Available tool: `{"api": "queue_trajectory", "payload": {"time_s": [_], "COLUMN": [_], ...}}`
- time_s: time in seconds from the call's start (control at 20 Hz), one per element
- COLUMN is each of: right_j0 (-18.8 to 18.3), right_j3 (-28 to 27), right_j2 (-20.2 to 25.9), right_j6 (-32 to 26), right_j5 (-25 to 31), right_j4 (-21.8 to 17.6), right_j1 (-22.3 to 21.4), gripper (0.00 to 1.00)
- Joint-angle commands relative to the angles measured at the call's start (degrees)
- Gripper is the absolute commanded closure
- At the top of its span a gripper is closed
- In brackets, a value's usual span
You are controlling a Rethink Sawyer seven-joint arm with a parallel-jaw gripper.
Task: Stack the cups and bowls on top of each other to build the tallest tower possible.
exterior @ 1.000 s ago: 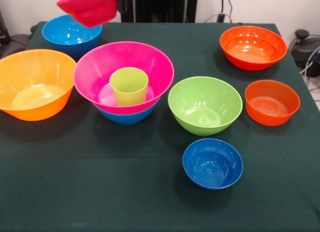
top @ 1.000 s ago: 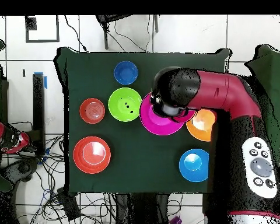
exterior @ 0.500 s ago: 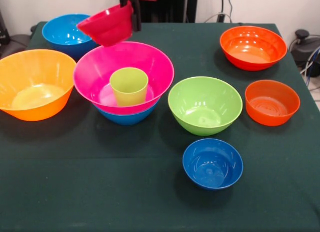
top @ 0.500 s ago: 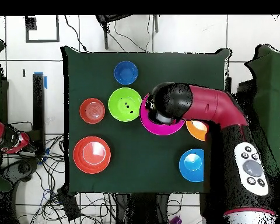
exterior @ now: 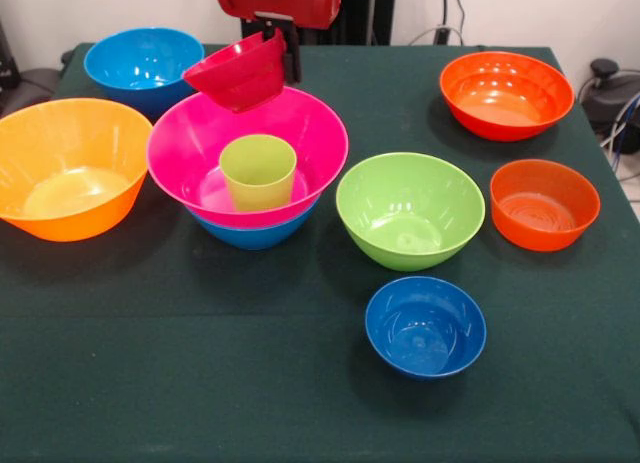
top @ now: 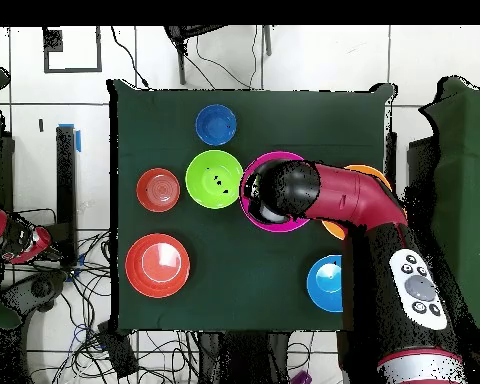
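The scene is evenly and brightly lit from above. Soft, short shadows are cast on the green table cloth (exterior: 250,383) beneath each bowl. Small white glare spots are seen on the glossy rims near the pink bowl (exterior: 300,123). In the front view everything is rendered in focus, without motion blur.

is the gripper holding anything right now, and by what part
Yes: the gripper holds the small crimson bowl by its rim, tilted, above the pink bowl.
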Motion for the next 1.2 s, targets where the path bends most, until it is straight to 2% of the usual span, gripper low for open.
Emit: {"api": "queue_trajectory", "payload": {"time_s": [0.05, 0.45, 0.75, 1.0, 1.2], "right_j0": [0.7, 1.9, 1.8, 1.3, 1.4], "right_j3": [6.1, 7.3, 9.3, 13.2, 12.5], "right_j2": [-2.4, -5.2, -6.0, -4.0, -2.5], "right_j6": [7.7, 7.0, 6.0, 4.7, 5.0], "right_j5": [-5.9, -10.3, -14.2, -15.1, -18.5], "right_j4": [-1.1, -3.0, -3.0, -0.6, 0.1], "right_j1": [3.0, 2.9, 2.7, -0.1, 0.1], "gripper": [1.00, 1.00, 1.00, 1.00, 1.00]}}
